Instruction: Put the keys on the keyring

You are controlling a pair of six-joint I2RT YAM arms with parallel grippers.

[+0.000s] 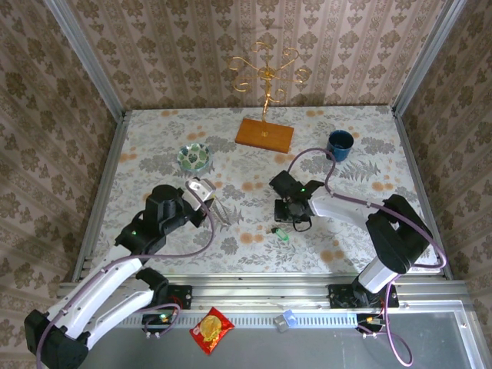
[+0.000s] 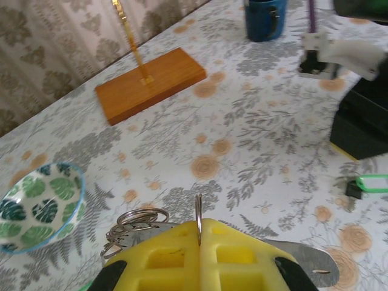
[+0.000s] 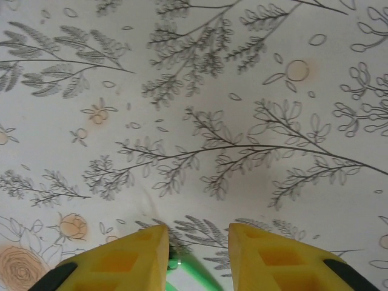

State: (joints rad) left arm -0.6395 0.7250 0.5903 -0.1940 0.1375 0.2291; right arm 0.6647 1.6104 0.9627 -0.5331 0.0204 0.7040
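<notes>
While the left arm's fingers point(image 2: 199, 235) are pressed together on the thin metal hoop of the keyring point(image 2: 198, 211), which stands edge-on out of the seam between the yellow pads, a cluster of small round metal rings sits to one side of the grip and one longer flat key point(image 2: 310, 262) sticks out on the other. From above, the left fingers point(image 1: 203, 187) hold the ring over the flowered table point(image 1: 154, 138), just in front of the green-and-white leaf bowl point(image 1: 194, 157). The right arm's fingers point(image 3: 197, 257) stand apart, close above the table, with a green-headed key point(image 3: 195, 274) low in the gap between them; it sits close against the left-hand pad, and no pad is seen closing on it. In the overhead view that green key point(image 1: 280, 233) lies on the table just beside the right fingers point(image 1: 293, 221), well apart from the keyring. Farther back stand a wooden base point(image 1: 264, 134) with a gold wire stand and a blue mug point(image 1: 340, 144).
</notes>
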